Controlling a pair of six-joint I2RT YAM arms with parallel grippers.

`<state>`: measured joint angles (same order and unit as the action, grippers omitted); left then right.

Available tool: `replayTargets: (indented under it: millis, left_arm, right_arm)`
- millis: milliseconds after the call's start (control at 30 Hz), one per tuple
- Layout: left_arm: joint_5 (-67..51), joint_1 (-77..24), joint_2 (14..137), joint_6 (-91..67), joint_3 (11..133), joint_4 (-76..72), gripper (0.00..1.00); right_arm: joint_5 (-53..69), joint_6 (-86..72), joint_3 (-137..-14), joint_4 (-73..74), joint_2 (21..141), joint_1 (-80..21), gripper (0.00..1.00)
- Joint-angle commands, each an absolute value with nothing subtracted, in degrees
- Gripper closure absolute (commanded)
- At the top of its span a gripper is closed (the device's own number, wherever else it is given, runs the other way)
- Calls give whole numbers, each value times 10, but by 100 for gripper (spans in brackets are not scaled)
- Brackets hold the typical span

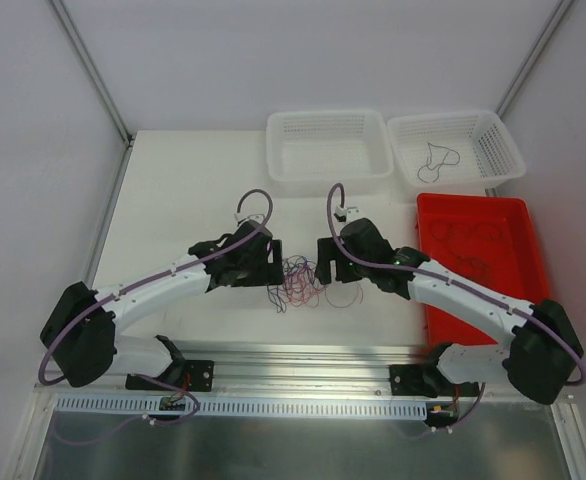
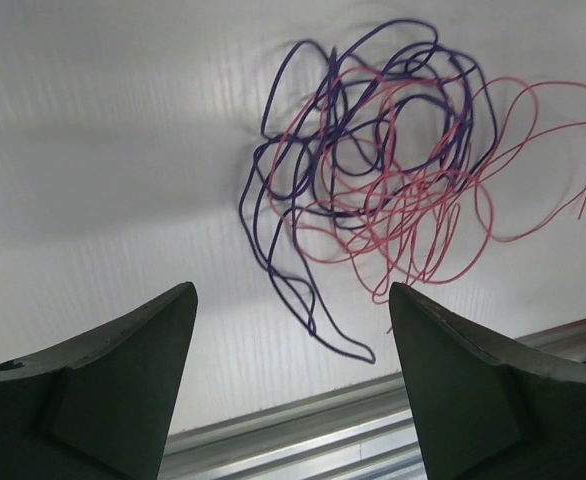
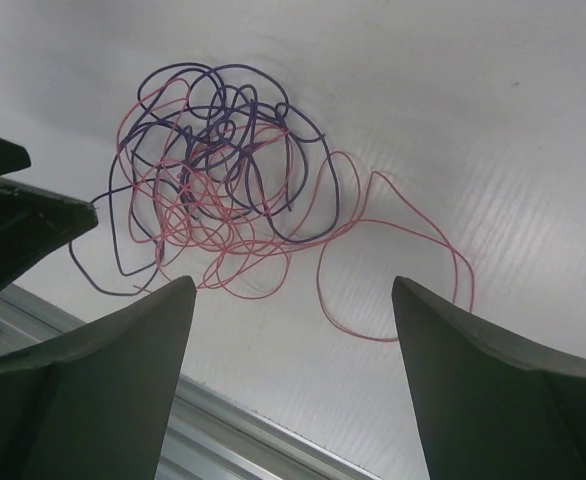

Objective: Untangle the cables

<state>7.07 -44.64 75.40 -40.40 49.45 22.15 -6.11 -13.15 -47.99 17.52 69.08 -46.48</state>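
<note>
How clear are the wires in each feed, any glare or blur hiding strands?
Top external: even light, but the cable tangle is tiny and its strands merge. Left wrist: strands crisp, soft shadow on the table left of them. Right wrist: crisp too, mild sheen on the table at right, nothing washed out.

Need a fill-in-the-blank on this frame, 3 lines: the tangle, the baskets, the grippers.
1. The tangle on the table between the two arms mixes purple and ___ wires.
2. The white basket holding the black cable is the ___ of the two.
3. The left gripper and right gripper both flank the tangle with jaws ___.

Missing words: red; right; open
</note>
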Motion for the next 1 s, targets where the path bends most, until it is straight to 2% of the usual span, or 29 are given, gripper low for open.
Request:
replayTargets:
  millis: [0,400,633,700,800,833,967]
  left_arm:
    - [56,-446,711,-458,466,229,22]
    - [33,-452,698,-612,410,224,27]
    - [18,-463,726,-634,424,220,32]
    - [13,-467,740,-641,422,218,35]
    - [8,-475,755,-646,423,214,44]
    - [9,-476,759,-646,424,214,53]
    - [18,-477,752,-641,426,214,78]
  right_arm:
    - [-52,-165,-509,115,733,-480,16]
    - [-51,-201,-555,45,899,-512,16]
    - [-68,-207,-557,43,931,-514,23]
    - [-64,-207,-557,42,935,-512,29]
    - [-65,-207,-555,40,940,-515,43]
    - [-66,-208,-554,40,940,-514,52]
    - [-73,-207,-552,48,941,-514,71]
